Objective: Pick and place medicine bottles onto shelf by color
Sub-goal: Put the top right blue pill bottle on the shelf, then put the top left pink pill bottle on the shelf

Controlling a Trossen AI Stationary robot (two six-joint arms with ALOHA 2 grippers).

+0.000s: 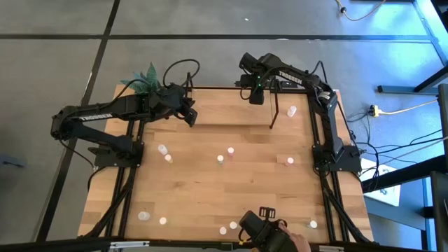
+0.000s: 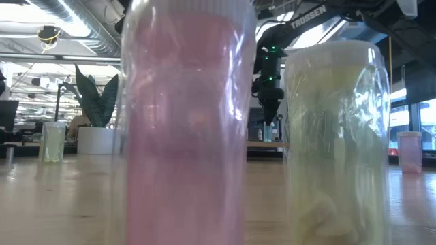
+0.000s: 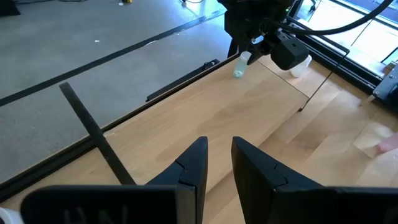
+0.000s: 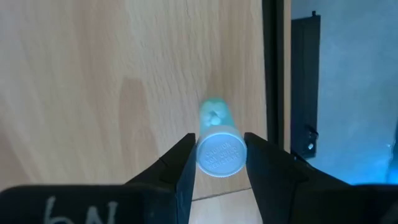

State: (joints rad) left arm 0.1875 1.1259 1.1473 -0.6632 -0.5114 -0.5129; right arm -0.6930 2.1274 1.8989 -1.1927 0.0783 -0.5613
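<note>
My right gripper [image 4: 217, 163] is over the far edge of the table, above the shelf's light wooden board [image 4: 112, 81], shut on a greenish medicine bottle [image 4: 213, 118] with a white cap. The left wrist view shows that bottle [image 3: 240, 66] tilted under the fingers. I cannot tell whether its lower end touches the board. My left gripper [image 3: 219, 163] hovers over the shelf's left end, narrowly open and holding nothing. A white bottle [image 1: 292, 110] stands on the tabletop to the right of the shelf. Several bottles, such as a pink one [image 1: 290, 161], stand scattered on the tabletop. My right gripper pinches the greenish bottle at its white cap [image 4: 219, 154], one finger on either side of the cap. The fingers come from above and point down. The bottle's body hangs below them, slightly tilted, over the shelf board.
The shelf's thin black frames [image 3: 93, 127] [image 1: 273, 115] rise at its two ends. A potted plant [image 1: 143, 78] sits at the far left corner. A pink bottle [image 2: 184, 122] and a yellowish one [image 2: 334, 136] stand right before the low camera. A person's hand [image 1: 297, 242] shows at the near edge.
</note>
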